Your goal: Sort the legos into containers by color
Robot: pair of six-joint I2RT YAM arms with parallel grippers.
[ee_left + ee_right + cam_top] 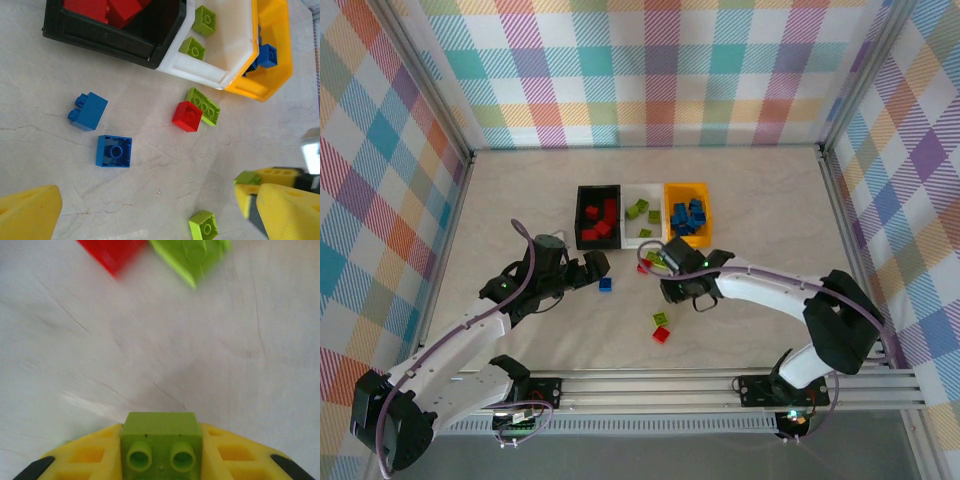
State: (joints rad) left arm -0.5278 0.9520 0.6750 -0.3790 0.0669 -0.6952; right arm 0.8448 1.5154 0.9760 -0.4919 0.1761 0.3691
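Observation:
My right gripper (161,460) is shut on a lime green lego (161,440), held between its yellow fingers just above the table. In the top view it (667,287) sits below the white container (630,238). My left gripper (592,268) stands open over bare table, below the black container (580,215). Loose legos lie ahead of it: two blue ones (88,111) (114,150), a red one (187,116) against a flat green one (203,105), and a small green one (204,224). The black container holds red legos, the white one green, the orange-yellow one (670,190) blue.
A green lego (661,319) and a red lego (661,334) lie on the table nearer the arm bases. The three containers stand side by side at mid-table. Aluminium frame posts and plaid walls close in the table on three sides.

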